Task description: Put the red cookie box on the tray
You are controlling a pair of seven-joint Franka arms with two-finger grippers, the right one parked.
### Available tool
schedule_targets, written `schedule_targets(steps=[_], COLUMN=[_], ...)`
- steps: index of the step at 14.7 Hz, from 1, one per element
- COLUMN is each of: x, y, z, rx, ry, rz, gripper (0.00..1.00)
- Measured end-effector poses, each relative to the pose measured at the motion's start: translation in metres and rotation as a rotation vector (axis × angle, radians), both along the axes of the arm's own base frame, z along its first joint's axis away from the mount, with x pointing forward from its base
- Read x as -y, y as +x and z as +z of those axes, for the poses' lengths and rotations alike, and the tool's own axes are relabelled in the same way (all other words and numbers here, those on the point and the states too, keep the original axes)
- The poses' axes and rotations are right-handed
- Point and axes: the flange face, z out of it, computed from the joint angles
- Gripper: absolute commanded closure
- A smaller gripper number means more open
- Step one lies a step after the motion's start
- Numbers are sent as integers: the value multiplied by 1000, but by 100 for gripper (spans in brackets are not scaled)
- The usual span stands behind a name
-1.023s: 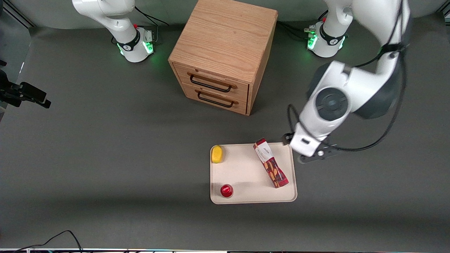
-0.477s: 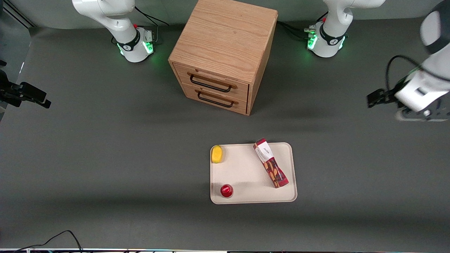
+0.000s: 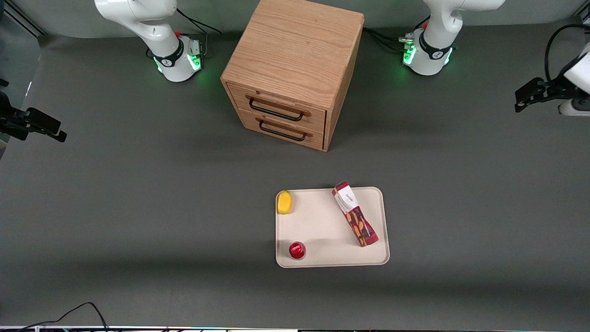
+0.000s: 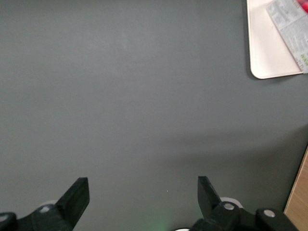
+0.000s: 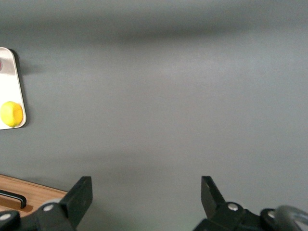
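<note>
The red cookie box (image 3: 355,220) lies flat and slanted on the cream tray (image 3: 322,226), its white-label end toward the cabinet and overhanging the tray's rim slightly. My left gripper (image 3: 523,99) hangs far off at the working arm's end of the table, well apart from the tray. In the left wrist view the gripper (image 4: 143,187) is open with only bare grey table between its fingers. A corner of the tray (image 4: 264,43) and the box's label end (image 4: 293,33) show there too.
A yellow lemon (image 3: 285,202) and a small round red can (image 3: 297,250) also sit on the tray. A wooden two-drawer cabinet (image 3: 295,69) stands farther from the front camera than the tray. A black cable (image 3: 69,316) lies at the table's near edge.
The left gripper has drawn away from beside the tray and swung out to the working arm's end of the table. The cookie box has stayed put on the tray.
</note>
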Motion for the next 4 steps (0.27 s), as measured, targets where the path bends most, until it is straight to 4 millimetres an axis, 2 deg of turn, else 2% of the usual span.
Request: schedule_targets(steps=[2, 4], x=[0, 0], y=[1, 3], z=[17, 25], rx=[11, 18], ry=[0, 2], rz=[2, 3], gripper=[0, 0])
